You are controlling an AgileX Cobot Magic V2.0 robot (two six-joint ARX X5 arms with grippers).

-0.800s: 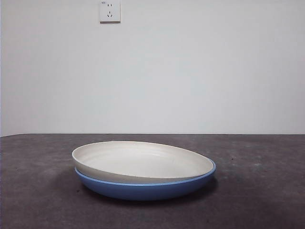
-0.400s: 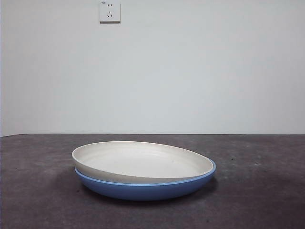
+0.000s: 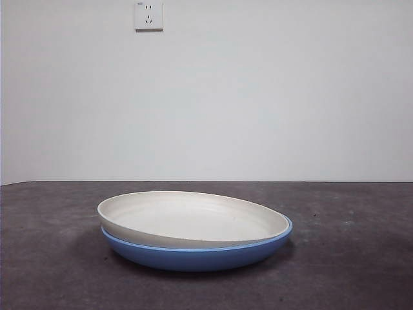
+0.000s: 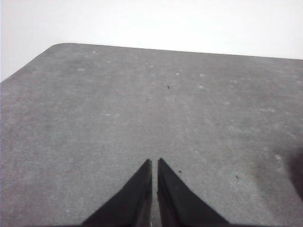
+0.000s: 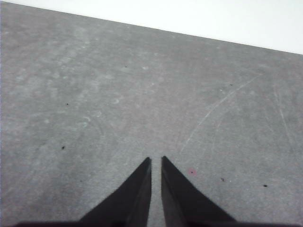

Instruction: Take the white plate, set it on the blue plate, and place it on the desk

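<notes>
While both arms wait off the plates, white plate [image 3: 187, 218] sits nested in blue plate [image 3: 193, 255], tilted, on desk [image 3: 361, 271] at centre. Left gripper [image 4: 154, 163] and right gripper [image 5: 156, 161]: jaws nearly closed, empty, over bare desk.

The white plate [image 3: 187, 219] hides the inside of the blue plate [image 3: 193, 255] beneath it; the white plate's underside cannot be seen.
</notes>
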